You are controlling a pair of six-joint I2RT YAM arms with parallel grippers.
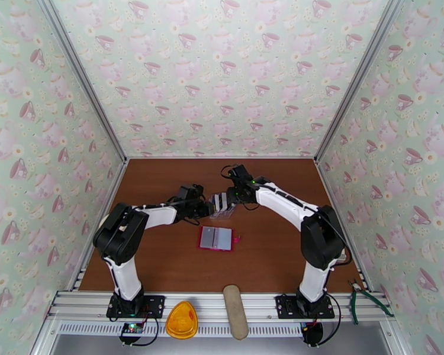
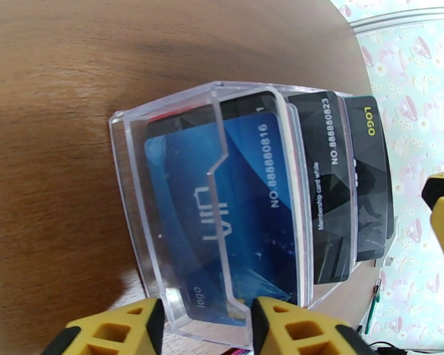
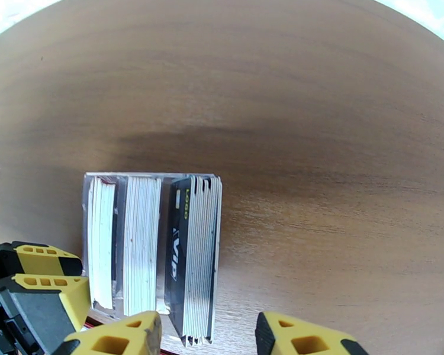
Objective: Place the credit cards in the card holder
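The left arm (image 1: pixel 157 217) rises from its base at the lower left of the overhead view, folds at the elbow and stretches flat to the right toward the middle of the tabletop (image 1: pixel 163 255). The left tool (image 2: pixel 205 329) is partly open, with the near edge of the clear plastic stand (image 2: pixel 127 173) between its yellow fingers. I cannot tell whether it has clamped it.

The credit cards (image 2: pixel 222 196) stand on edge in that stand, at the centre of the overhead view. A blue card is in front and black ones are behind it. Just below them, well apart from both tools, the card holder (image 1: pixel 216 238) lies open and flat.

The right arm (image 1: pixel 281 202) leans from the lower right up and leftward, with its wrist bent down over the stand. The right tool (image 3: pixel 209 319) is open, its fingers either side of the black bundle of cards. There is a clear gap on one side, so it is pinching nothing.
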